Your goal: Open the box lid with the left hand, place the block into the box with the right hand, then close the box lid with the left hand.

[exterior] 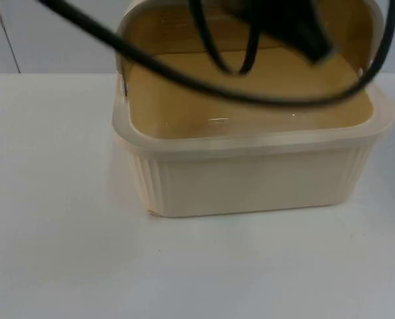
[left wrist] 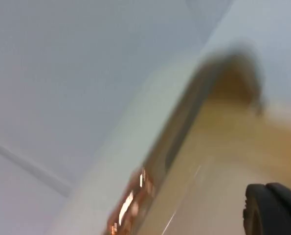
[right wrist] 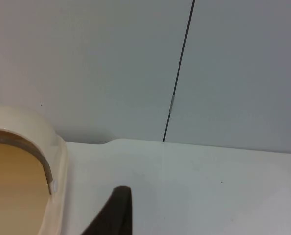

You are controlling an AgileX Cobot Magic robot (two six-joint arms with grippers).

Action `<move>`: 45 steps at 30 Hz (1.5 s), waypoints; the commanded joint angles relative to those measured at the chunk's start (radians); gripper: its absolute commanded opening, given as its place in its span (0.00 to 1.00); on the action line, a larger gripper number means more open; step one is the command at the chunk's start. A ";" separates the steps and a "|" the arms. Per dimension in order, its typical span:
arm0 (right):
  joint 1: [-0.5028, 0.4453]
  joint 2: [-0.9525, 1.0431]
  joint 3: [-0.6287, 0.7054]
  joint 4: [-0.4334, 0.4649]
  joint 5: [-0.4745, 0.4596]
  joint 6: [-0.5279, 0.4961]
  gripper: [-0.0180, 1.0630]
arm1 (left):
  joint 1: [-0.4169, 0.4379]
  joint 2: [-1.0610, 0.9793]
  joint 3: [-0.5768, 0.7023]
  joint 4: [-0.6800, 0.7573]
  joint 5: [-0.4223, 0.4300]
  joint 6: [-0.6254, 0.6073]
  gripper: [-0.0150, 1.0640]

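Right pincer's black fingertip (right wrist: 113, 213) sits over the white tabletop (right wrist: 194, 186), just beside the cream box's rounded rim (right wrist: 47, 147); grey partition wall (right wrist: 86, 63) behind.

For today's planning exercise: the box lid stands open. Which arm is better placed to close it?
Left, probably: the left fingers sit close to the lid; the right fingers hang over the table beside.

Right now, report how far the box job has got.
Done: the box stands with its lid raised, the tan interior bare. In hand: the left claw's fingertip is beside the lid's rim. Left: no block lies inside yet, and the lid is not yet closed. The right claw's fingertip is over the table.
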 commanded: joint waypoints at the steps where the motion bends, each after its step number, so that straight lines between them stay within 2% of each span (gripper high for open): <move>1: -0.002 -0.002 -0.009 -0.001 0.000 -0.001 0.99 | 0.029 -0.072 -0.003 -0.135 -0.096 0.013 0.01; 3: -0.002 -0.002 -0.009 -0.001 0.000 -0.001 0.99 | 0.065 -0.119 -0.003 -0.194 -0.140 0.013 0.01; 5: -0.002 -0.002 -0.009 -0.001 0.000 -0.001 0.99 | 0.119 -0.176 -0.003 -0.212 -0.134 0.013 0.01; 6: -0.002 -0.002 -0.009 -0.001 0.000 -0.001 0.99 | 0.119 -0.176 -0.003 -0.212 -0.134 0.013 0.01; 10: -0.002 -0.002 -0.009 -0.001 0.000 -0.001 0.99 | 0.270 -0.279 -0.003 -0.214 -0.031 0.003 0.01; 11: -0.002 -0.002 -0.009 -0.001 0.000 -0.001 0.99 | 0.316 -0.299 -0.003 -0.219 -0.014 -0.020 0.01; 12: -0.002 -0.002 -0.009 -0.001 0.000 -0.001 0.99 | 0.316 -0.299 -0.003 -0.219 -0.014 -0.020 0.01; 13: -0.002 -0.002 -0.009 -0.001 0.000 -0.001 0.99 | 0.379 -0.319 -0.003 -0.228 0.002 -0.044 0.01; 16: -0.002 -0.002 -0.009 -0.001 0.000 -0.001 0.99 | 0.490 -0.340 -0.003 -0.316 0.103 -0.044 0.01; 18: -0.002 -0.002 -0.009 -0.001 0.000 -0.001 0.99 | 0.519 -0.340 -0.003 -0.332 0.127 -0.044 0.01; 21: -0.002 -0.002 -0.009 -0.001 0.000 -0.001 0.99 | 0.603 -0.331 0.002 -0.461 0.135 -0.034 0.01; 23: -0.002 -0.002 -0.009 -0.001 0.000 -0.001 0.99 | 0.624 -0.329 0.008 -0.515 0.108 -0.002 0.01; 24: -0.002 -0.002 -0.009 -0.001 0.000 -0.001 0.99 | 0.635 -0.329 0.024 -0.610 0.063 0.065 0.01; 26: -0.002 -0.002 -0.009 -0.001 0.000 -0.001 0.99 | 0.645 -0.329 0.056 -0.841 0.006 0.282 0.01; 27: -0.002 -0.002 -0.009 -0.001 0.000 -0.001 0.99 | 0.645 -0.325 0.064 -0.929 0.000 0.369 0.01; 28: -0.002 -0.002 -0.009 -0.001 0.000 -0.001 0.99 | 0.645 -0.325 0.064 -0.929 0.000 0.369 0.01; 30: -0.002 -0.002 -0.009 -0.001 0.000 -0.001 0.99 | 0.645 -0.311 0.066 -1.045 0.016 0.497 0.01; 33: -0.002 -0.002 -0.009 -0.001 0.000 -0.001 0.99 | 0.645 -0.299 0.066 -1.070 0.022 0.535 0.01; 39: -0.002 -0.002 -0.009 -0.001 0.000 -0.001 0.99 | 0.659 -0.298 0.066 -1.072 0.025 0.535 0.01; 41: -0.002 -0.002 -0.009 -0.001 0.000 -0.001 0.99 | 0.691 -0.298 0.066 -1.088 0.025 0.535 0.06; 42: -0.002 -0.002 -0.009 -0.001 0.000 -0.001 0.99 | 0.712 -0.298 0.066 -1.088 0.029 0.542 0.12; 43: 0.000 -0.002 -0.009 -0.001 0.002 -0.001 0.99 | 0.726 -0.298 0.066 -1.088 0.040 0.555 0.23; 44: 0.001 -0.002 -0.009 -0.001 0.005 -0.001 0.99 | 0.736 -0.300 0.066 -1.088 0.067 0.576 0.46; 45: 0.001 -0.002 -0.009 -0.001 0.005 -0.001 0.99 | 0.736 -0.300 0.066 -1.088 0.067 0.576 0.46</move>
